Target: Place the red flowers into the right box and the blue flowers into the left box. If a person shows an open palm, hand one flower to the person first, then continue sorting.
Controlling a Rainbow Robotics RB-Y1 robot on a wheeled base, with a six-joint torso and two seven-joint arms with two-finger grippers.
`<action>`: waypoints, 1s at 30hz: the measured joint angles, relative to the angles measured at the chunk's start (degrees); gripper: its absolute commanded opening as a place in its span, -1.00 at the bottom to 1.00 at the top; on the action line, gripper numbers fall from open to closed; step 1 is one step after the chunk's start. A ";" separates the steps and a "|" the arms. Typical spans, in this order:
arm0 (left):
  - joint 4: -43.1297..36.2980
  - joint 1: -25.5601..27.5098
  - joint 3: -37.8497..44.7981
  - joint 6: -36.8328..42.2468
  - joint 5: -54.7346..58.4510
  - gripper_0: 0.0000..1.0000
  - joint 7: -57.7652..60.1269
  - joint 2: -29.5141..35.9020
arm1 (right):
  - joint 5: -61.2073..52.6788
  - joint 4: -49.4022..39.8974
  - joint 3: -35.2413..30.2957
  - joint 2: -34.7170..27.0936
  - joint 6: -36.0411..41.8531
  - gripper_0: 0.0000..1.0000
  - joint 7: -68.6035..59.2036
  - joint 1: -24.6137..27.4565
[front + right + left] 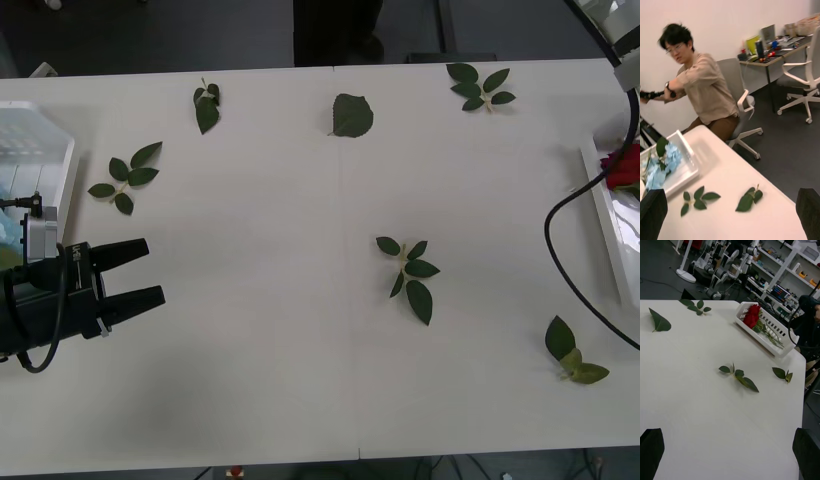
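The red flowers (752, 315) lie in the right box (779, 338), stems pointing along it; at the front view's right edge the same red flowers (625, 166) rest in that box (606, 215). Pale blue flowers (661, 164) fill the left box (686, 162), which sits at the table's far left (52, 140). My left gripper (155, 270) hovers open and empty over the table beside the left box; its black fingers (651, 444) stand wide apart. My right gripper (732, 195) is open and empty too, held high and facing the left box.
Several loose green leaf sprigs lie scattered on the white table (300, 350), one near the middle (410, 272) and one at the front right (572, 355). The right arm (625, 40) and its black cable (570, 260) hang over the right box.
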 measured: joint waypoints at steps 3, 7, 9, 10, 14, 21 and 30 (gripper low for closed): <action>0.00 0.00 0.00 0.00 0.00 1.00 0.00 0.00 | -5.22 0.00 -0.20 -2.51 6.37 1.00 6.22 2.39; 0.00 0.00 -0.01 0.00 0.00 1.00 0.00 0.00 | -9.76 0.00 -0.22 -5.88 13.26 1.00 17.45 6.10; 0.00 0.00 -0.01 0.00 0.00 1.00 0.00 0.00 | -12.13 0.00 -0.22 -7.88 17.31 1.00 23.32 7.89; 0.00 0.00 -0.01 0.00 0.00 1.00 0.00 0.00 | -12.96 -0.01 -0.22 -8.89 19.39 1.00 25.97 8.79; 0.04 0.01 -0.04 0.00 0.00 1.00 0.00 -0.05 | -15.37 -0.85 -0.23 -13.10 24.80 1.00 28.36 13.01; 0.08 0.01 -0.77 -0.03 5.30 1.00 0.00 -0.73 | -16.94 -8.67 -0.25 -19.52 25.67 1.00 28.37 23.27; -8.75 -0.08 -1.12 -5.06 6.02 1.00 0.00 0.75 | -18.28 -13.27 -0.25 -23.35 26.46 1.00 28.37 28.99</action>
